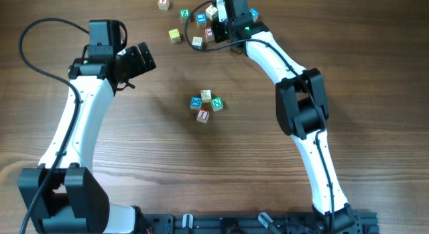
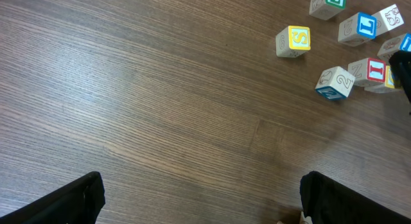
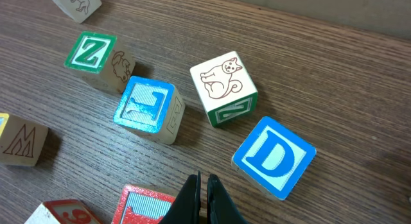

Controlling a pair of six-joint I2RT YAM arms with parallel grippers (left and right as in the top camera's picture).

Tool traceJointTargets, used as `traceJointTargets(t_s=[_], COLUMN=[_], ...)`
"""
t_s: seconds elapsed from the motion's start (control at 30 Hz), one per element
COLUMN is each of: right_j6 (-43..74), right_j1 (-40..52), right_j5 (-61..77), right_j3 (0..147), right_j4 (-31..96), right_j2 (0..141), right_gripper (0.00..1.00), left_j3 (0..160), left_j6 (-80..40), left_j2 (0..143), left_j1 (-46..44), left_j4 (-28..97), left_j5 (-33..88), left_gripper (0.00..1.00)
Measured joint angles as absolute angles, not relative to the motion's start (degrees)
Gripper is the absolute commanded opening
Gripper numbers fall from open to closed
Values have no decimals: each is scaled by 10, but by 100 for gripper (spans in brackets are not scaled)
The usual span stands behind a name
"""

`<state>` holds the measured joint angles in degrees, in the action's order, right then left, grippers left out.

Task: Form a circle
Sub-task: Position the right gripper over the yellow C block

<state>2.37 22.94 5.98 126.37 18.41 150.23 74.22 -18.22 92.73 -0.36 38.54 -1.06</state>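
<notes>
the circle sits near the middle of the bench, a tight knot of tiny cubes that touch one another. blue, cream, green and red faces show from overhead, but a fifth cube is too small to make out for sure. the left wrist view shows only a sliver of the circle, at the bottom edge.

the right gripper is over the loose cubes near the far edge. its fingers are pressed together with nothing between them. only their tips show, at the bottom edge of the right wrist view, between a red-topped cube that is cut off there and a blue d cube. from overhead the wrist housing hides these fingertips.

the left gripper is spread wide and holds nothing. only two dark fingertips poke into the bottom corners of its view, with mostly bare wood between. it is toward the left side of the bench, well apart from the circle.
</notes>
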Motion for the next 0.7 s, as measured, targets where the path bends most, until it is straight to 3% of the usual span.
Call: traceJointTargets(t_s=[0.27,0.57,0.6,0.63,0.7], right_j6=[24,26,26,26,29], right_j1=[229,227,227,227,227], right_j5=[60,62,62,62,63], right_j3=[1269,1269,1269,1269,1269], right_j4=[222,386,409,427,443], right_j2=[1501,1469,1462,1453,1435], right_gripper=[6,6,8,25,26], left_j3=[742,742,742,742,742], left_j6=[-182,-182,-182,-182,-182], left_j2=[927,927,927,927,927], left_j1=[-4,-4,-4,-4,-4], left_j4=[385,385,385,385,385], left_j5=[-11,-11,-11,-11,-11], left_gripper=[100,100,100,100,100])
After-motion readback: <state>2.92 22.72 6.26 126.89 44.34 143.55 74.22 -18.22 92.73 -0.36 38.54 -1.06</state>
